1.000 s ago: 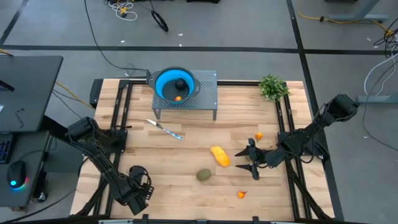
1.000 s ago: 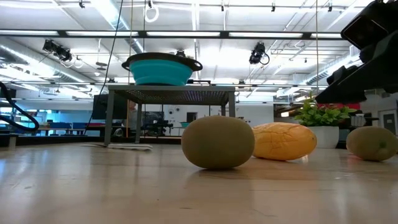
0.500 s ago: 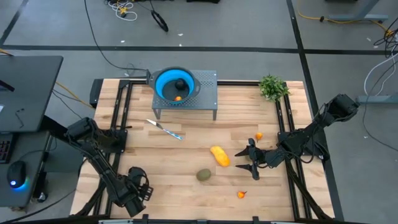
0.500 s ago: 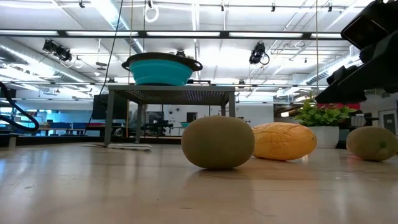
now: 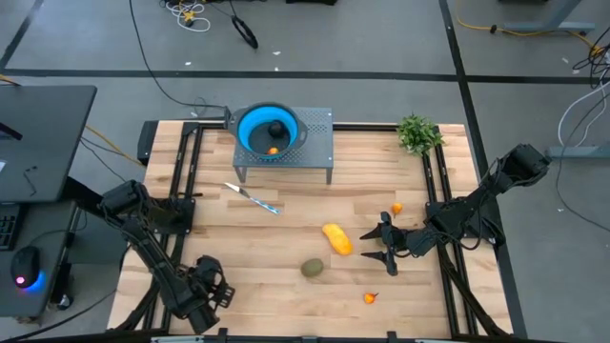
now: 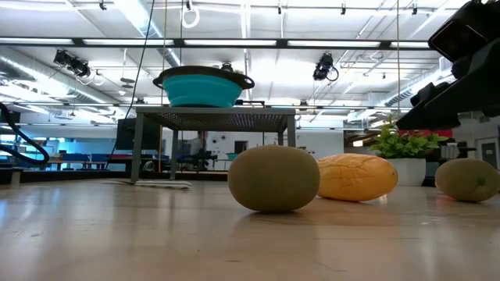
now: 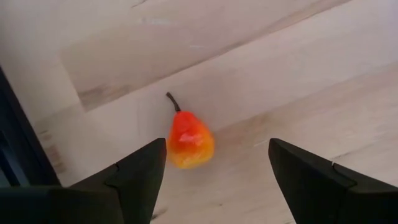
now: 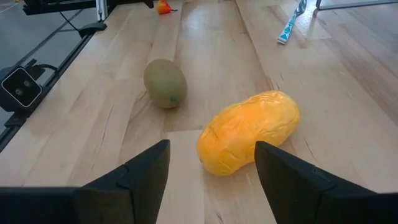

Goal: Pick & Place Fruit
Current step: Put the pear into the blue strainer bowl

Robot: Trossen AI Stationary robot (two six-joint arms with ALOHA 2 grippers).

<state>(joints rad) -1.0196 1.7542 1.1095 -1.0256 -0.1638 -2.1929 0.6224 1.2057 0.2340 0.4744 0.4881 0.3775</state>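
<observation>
A small orange-red pear-shaped fruit (image 7: 189,140) lies on the wood, and my left gripper (image 7: 217,155) stands open above it, fingers pointing down on either side, clear of it. In the high view that gripper (image 5: 208,289) is at the table's near left and hides the fruit. My right gripper (image 5: 368,245) waits open just right of the yellow oblong fruit (image 5: 335,238), which lies before its fingers (image 8: 211,148). An olive oval (image 5: 313,269) rests nearer the front edge. A second olive oval (image 6: 467,179) shows in the low view and partly in the high view, under my right gripper.
A blue bowl (image 5: 267,129) holding a dark ball (image 5: 275,128) and an orange piece (image 5: 274,150) sits on a grey perforated stand (image 5: 319,133) at the far edge. A blue-handled knife (image 5: 253,198), a green plant (image 5: 416,133), and loose orange pieces (image 5: 370,297) (image 5: 396,208) are around.
My left gripper has swung a little toward the table's left edge and turned slightly, staying open. The right arm and the fruit have kept still.
</observation>
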